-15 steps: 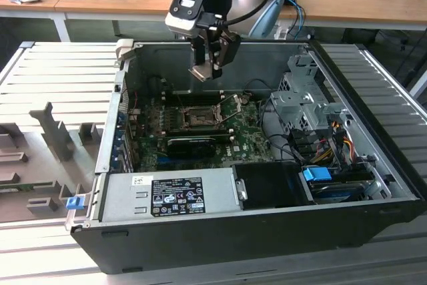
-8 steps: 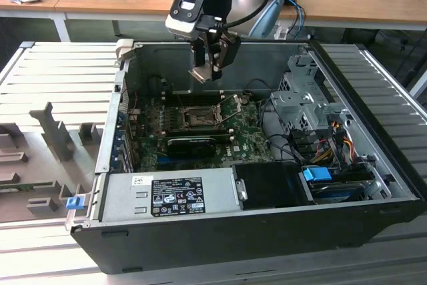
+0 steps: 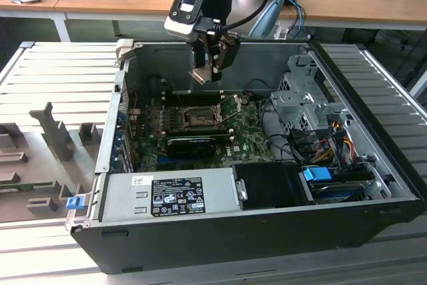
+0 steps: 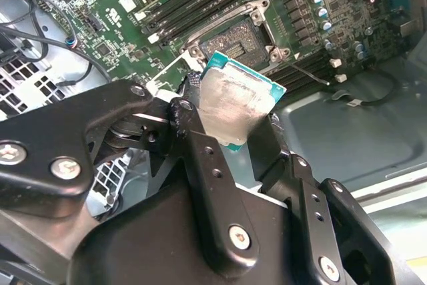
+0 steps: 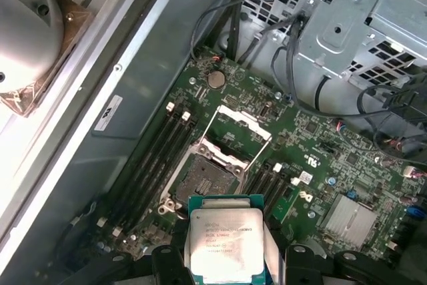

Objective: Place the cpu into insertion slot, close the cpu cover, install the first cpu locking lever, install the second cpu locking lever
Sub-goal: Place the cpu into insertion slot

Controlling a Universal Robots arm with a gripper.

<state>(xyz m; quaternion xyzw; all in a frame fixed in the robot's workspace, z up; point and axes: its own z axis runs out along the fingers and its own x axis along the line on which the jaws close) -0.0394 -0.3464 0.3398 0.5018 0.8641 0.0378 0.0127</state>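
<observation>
The claw (image 3: 212, 71) is seen in the ext. view inside the open PC case (image 3: 267, 231), held above the green motherboard (image 3: 247, 141). It is clamped on the cpu (image 4: 237, 101), which is gripped by two opp. edges. The chip's pale metal face and green border are shown in both wrist views. The cpu (image 5: 225, 241) is held in the air, above and apart from the insertion slot (image 5: 203, 179), not yet seated. The slot's dark contact field is left exposed. The cpu cover (image 5: 235, 131) is flipped open, w/ its frame raised off one side of the slot. Two thin locking levers (image 3: 232, 103) are seen unlatched, angled up beside the slot (image 3: 193, 117).
</observation>
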